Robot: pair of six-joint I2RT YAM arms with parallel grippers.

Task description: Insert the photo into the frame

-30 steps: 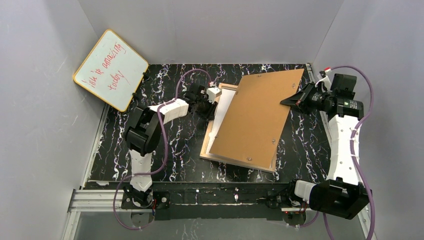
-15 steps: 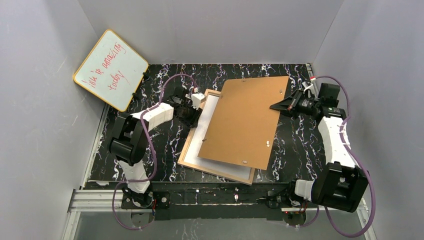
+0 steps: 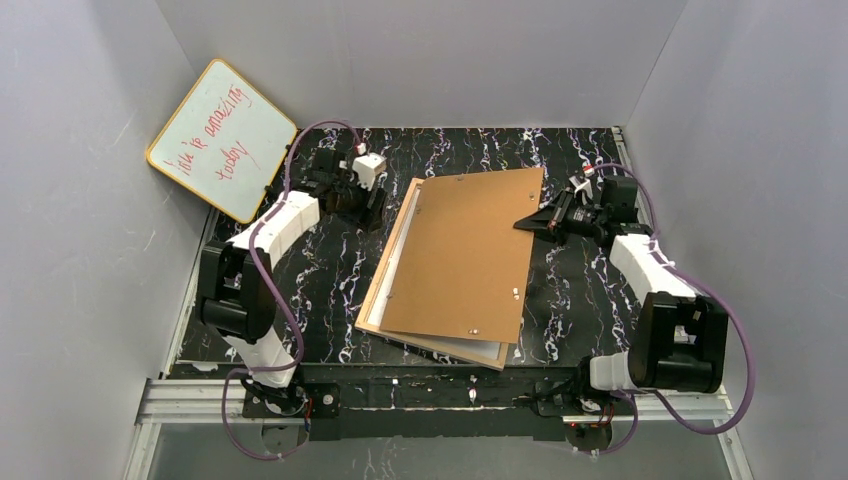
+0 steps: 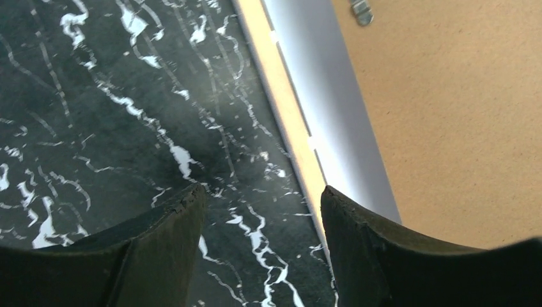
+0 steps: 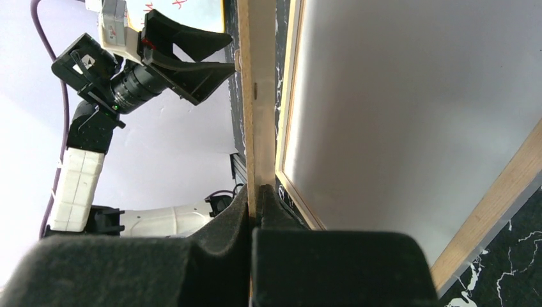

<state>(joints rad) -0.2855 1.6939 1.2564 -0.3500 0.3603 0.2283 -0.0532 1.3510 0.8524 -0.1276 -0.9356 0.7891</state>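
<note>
Right pincer (image 5: 259, 192) is clamped on the edge of the brown backing board (image 3: 465, 250), holding it tilted over the frame (image 3: 385, 280) — the photo (image 5: 415, 115) lies white back up inside. Left pincer (image 4: 262, 198) gapes empty over the bench (image 3: 320, 270), just beside the frame's rim. The likely danger — lowered askew, the board could snag that rim or drag the print off its seat.

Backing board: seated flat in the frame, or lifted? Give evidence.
Lifted at one edge: the right gripper pinches the backing board, and the right wrist view shows a gap above the frame.
</note>
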